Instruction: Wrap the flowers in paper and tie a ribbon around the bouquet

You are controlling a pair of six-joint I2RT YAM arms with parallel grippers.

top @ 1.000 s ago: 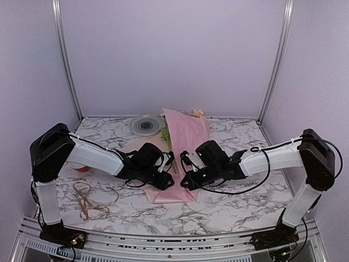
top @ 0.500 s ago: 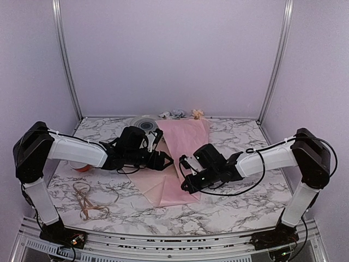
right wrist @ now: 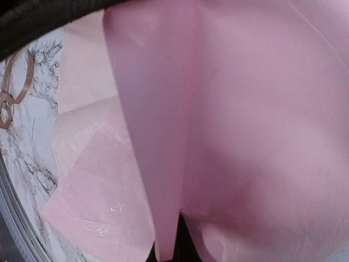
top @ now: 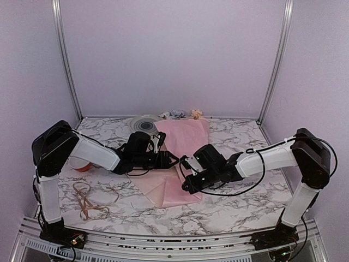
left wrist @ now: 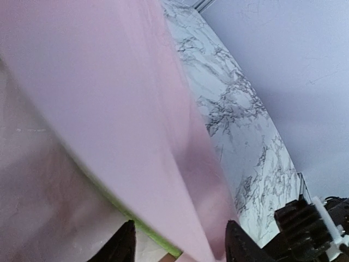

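Pink paper point(top: 188, 134) across marble table point(top: 240, 207), ribbon point(top: 87, 204) front-left

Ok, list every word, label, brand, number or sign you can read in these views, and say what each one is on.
None: no view holds any text that can be read.
The pink paper is plain, with no print.
The round disc at the back shows concentric rings only, no lettering.
The table shows marble veining only.
If the arms carry any marking, it is too small to make out.
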